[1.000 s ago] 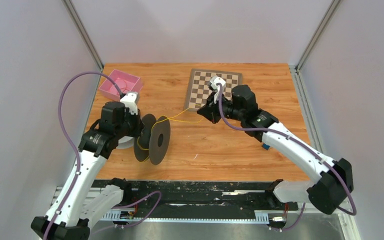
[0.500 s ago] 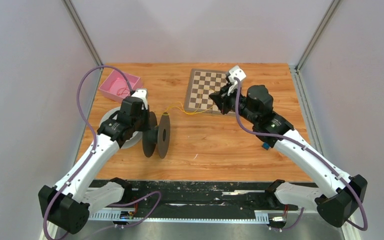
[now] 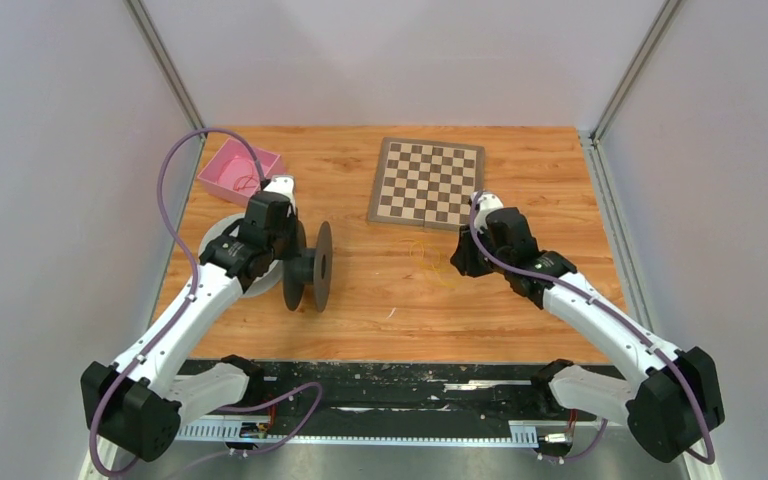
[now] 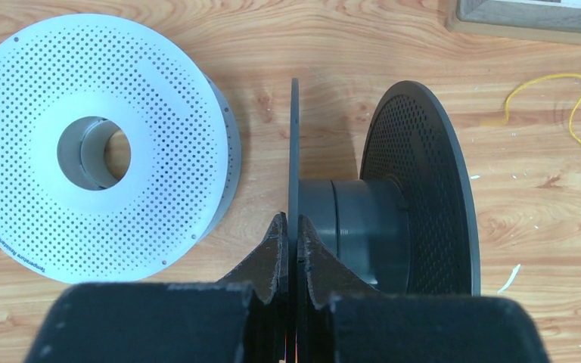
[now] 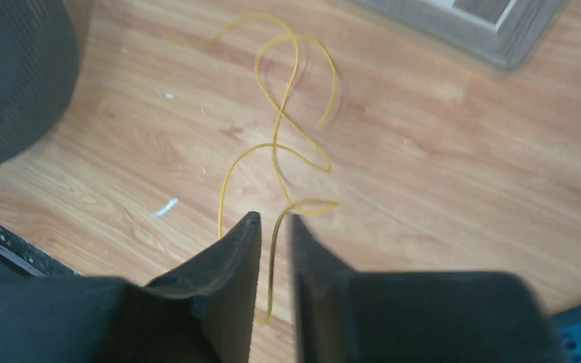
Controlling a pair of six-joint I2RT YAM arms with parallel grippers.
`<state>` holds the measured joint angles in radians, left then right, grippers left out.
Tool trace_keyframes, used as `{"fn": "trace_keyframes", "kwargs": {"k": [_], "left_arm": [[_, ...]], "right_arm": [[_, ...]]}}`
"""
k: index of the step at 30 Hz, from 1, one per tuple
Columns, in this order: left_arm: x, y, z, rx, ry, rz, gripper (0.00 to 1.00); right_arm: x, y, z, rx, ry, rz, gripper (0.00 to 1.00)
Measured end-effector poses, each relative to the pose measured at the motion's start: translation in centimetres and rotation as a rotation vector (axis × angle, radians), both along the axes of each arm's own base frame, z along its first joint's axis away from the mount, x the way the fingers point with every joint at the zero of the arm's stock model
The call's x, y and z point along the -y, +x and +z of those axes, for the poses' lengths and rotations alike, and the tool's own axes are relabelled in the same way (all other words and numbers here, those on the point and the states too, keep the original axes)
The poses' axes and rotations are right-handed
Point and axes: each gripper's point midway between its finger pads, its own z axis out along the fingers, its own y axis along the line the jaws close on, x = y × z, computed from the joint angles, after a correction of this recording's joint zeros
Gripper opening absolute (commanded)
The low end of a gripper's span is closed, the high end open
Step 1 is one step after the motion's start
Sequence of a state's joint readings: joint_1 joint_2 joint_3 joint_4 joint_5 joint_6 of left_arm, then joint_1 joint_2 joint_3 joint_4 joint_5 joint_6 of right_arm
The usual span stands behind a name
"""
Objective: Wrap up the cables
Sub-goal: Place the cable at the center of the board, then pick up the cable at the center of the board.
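Mid-wrap: pinching the flange of the black spool [image 4: 424, 227] in shut left jaws, loosely straddling slack yellow cable [image 5: 274, 147] with barely parted right jaws, likely needing a regrip.

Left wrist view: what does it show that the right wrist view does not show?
Only the left wrist view: a white perforated round spool lying flat, and the left tool shut on the thin flange of the black perforated round spool. Only the right wrist view: the right tool, its jaws slightly apart, with a strand of the thin yellow cable seen in the gap between them. Both: the black spool, the yellow cable, a corner of the wooden chessboard and the wooden table.
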<state>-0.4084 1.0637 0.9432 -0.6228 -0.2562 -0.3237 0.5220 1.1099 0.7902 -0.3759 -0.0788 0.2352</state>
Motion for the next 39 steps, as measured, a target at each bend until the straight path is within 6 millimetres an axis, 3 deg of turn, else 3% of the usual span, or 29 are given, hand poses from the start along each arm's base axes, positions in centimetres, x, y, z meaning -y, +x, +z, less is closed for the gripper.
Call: {"fn": "trace_keyframes", "kwargs": {"k": [2, 5, 9, 13, 18, 22, 31, 39], "left_arm": [[0.1, 0.0, -0.2, -0.007, 0.003, -0.006, 0.0], [0.4, 0.2, -0.3, -0.006, -0.003, -0.021, 0.0], [0.9, 0.2, -0.2, -0.008, -0.018, -0.046, 0.0], [1.5, 0.3, -0.3, -0.003, -0.039, -0.068, 0.0], [1.9, 0.3, -0.3, 0.0, -0.051, -0.08, 0.09], [2.7, 0.2, -0.3, -0.003, -0.072, -0.108, 0.17], [4.1, -0.1, -0.2, -0.012, -0.121, -0.158, 0.27], [4.7, -0.4, 0.0, -0.019, -0.156, -0.174, 0.38]], "right_arm": [[0.4, -0.8, -1.2, -0.053, -0.006, -0.025, 0.35], [0.9, -1.4, -1.4, -0.079, -0.007, -0.056, 0.37], [1.3, -1.7, 0.3, -0.053, 0.022, -0.083, 0.41], [0.6, -0.9, 3.0, 0.012, 0.07, -0.068, 0.48], [-1.1, 1.0, 3.8, 0.108, 0.077, 0.023, 0.5], [-2.8, 3.6, 1.8, 0.143, 0.037, 0.095, 0.5], [-6.9, 8.5, -5.6, 0.201, -0.121, 0.386, 0.42], [-10.1, 12.6, -6.2, 0.3, -0.155, 0.534, 0.4]]}}
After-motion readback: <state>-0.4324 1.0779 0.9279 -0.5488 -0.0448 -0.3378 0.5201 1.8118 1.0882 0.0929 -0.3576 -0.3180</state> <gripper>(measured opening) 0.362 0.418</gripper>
